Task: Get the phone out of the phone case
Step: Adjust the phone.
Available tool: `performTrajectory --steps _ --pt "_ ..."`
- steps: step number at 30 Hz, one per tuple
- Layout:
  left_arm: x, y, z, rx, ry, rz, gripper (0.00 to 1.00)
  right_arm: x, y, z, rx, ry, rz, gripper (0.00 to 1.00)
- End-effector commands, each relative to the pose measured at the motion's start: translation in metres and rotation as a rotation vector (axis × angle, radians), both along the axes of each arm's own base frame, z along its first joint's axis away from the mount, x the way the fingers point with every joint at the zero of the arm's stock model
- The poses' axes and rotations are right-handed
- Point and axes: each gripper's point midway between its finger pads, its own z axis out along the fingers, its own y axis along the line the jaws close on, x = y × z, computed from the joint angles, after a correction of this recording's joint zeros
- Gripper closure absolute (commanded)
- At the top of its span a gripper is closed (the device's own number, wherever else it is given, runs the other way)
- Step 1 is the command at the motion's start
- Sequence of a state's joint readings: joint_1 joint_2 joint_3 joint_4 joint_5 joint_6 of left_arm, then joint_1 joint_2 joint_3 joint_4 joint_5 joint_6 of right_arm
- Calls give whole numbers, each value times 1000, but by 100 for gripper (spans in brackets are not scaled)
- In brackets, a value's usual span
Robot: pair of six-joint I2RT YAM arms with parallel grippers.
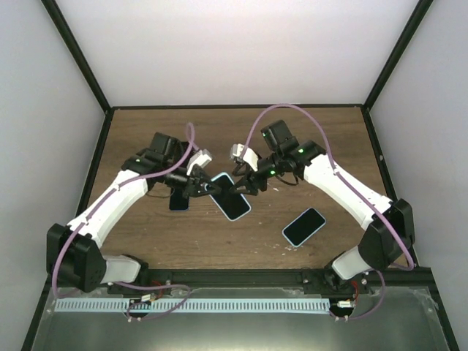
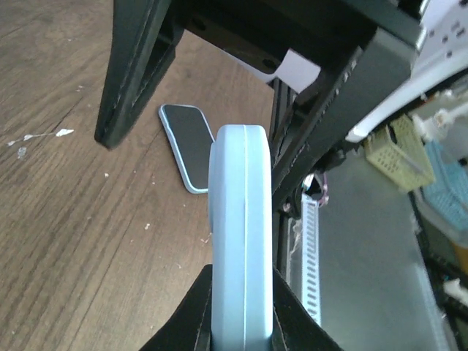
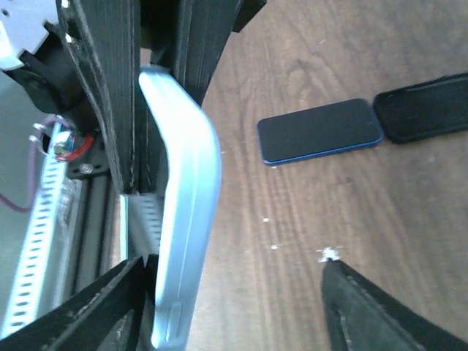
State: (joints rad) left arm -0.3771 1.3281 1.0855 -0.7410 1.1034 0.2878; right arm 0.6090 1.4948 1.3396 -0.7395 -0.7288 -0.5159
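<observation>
**Top view.** 2 arms meet over the middle of the brown table [image 1: 241,131]. Between them, above the table, a phone [image 1: 232,199] sits in a light-blue phone case [image 1: 244,214], dark screen facing up and long axis running from upper left to lower right. The left gripper [image 1: 208,189] meets it from the left and the right gripper [image 1: 245,184] from the upper right.

**Left wrist view.** The phone case is seen edge-on, upright in the centre of the frame. The left fingers [image 2: 191,318] at the bottom edge are clamped against its 2 broad faces, 1 on each side. The right arm's fingers enter from the top. 1 stands well to the left of the case with a phone on the table visible between them, and the other lies close along the case's right side.

**Right wrist view.** The case's rounded edge runs down the left half of the frame. The right fingers [image 3: 365,307] are spread wide. The left 1 is just beside the case, though contact cannot be confirmed, and the right 1 is well apart from it.

**On the table.** A 2nd phone [image 1: 303,227] with a light-blue rim lies at lower right of the top view. In the right wrist view, a 3rd phone [image 3: 319,130] with a blue rim lies end to end with a black slab [image 3: 428,108].
</observation>
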Motion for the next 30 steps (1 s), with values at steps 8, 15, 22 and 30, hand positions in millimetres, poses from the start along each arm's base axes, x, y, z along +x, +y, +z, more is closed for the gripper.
performTrajectory --steps 8,15,22,30 --pt "-41 -20 0 27 -177 -173 100 -27 2 23 81 37 119 54" --pt "-35 -23 -2 43 -176 -161 100 -42 7 16 81 34 159 66" --pt "-32 -25 -1 50 -172 -161 100 -47 13 17 79 22 179 82" --pt "-10 -14 2 78 -194 -55 85 -42 16 36 124 -4 160 99"
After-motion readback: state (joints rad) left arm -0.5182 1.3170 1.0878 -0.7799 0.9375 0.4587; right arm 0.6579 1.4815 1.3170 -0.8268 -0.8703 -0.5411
